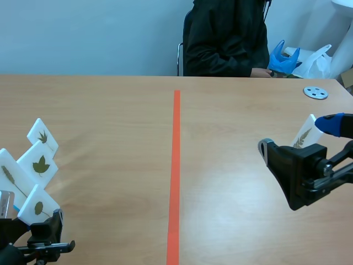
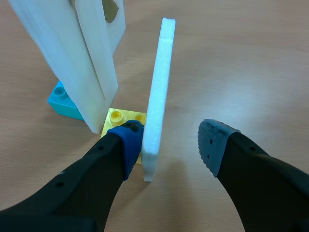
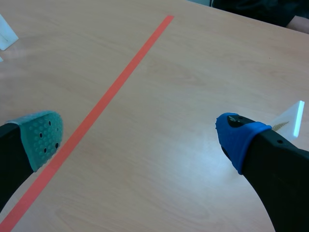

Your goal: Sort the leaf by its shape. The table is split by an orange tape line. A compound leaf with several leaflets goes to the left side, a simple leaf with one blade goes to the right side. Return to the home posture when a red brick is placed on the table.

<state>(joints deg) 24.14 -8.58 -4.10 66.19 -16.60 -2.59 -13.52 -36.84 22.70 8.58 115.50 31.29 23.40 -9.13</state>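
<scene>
- Wooden table; orange tape line runs near-to-far down its middle.
- Well L of tape line: 4 white leaf cards, upright, clustered.
- Same cluster: edge-on card stands on yellow brick; blue brick near it, under another card.
- Well R of tape line: feathery-leaf card, standing.
- Further R of tape line, far side: grey disc, flat.

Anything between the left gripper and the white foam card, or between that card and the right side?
Nothing visible. The white foam card stands between the fingers of the open left gripper, and nothing lies on the wooden table from there to the orange tape line.
</scene>
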